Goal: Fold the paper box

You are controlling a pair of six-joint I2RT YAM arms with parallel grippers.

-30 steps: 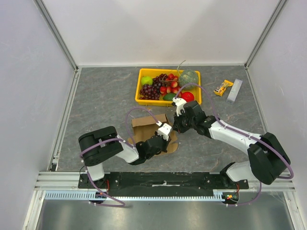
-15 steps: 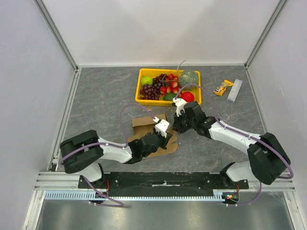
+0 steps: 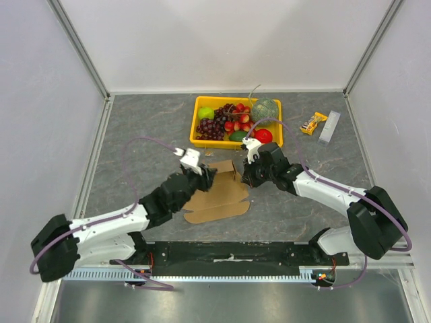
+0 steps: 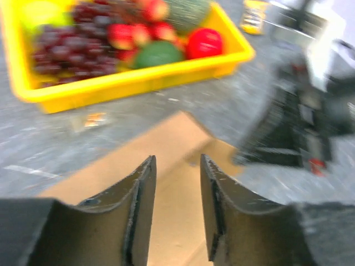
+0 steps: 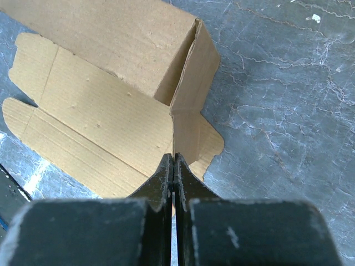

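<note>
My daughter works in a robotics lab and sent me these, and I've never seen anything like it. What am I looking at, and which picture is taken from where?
This is a robot with a left arm and a right arm, both bolted at the near edge of a grey table. Each arm ends in a two-finger gripper.

The wide picture looks down from above and behind the arms. The other two come from small cameras on the wrists, so each shows its own fingers.

On the table lie a partly folded brown paper box, a yellow tray of fruit and a snack packet at the far right.

The right gripper is shut and pinches an upright cardboard wall of the box. The left gripper is open above the cardboard and holds nothing.
</note>
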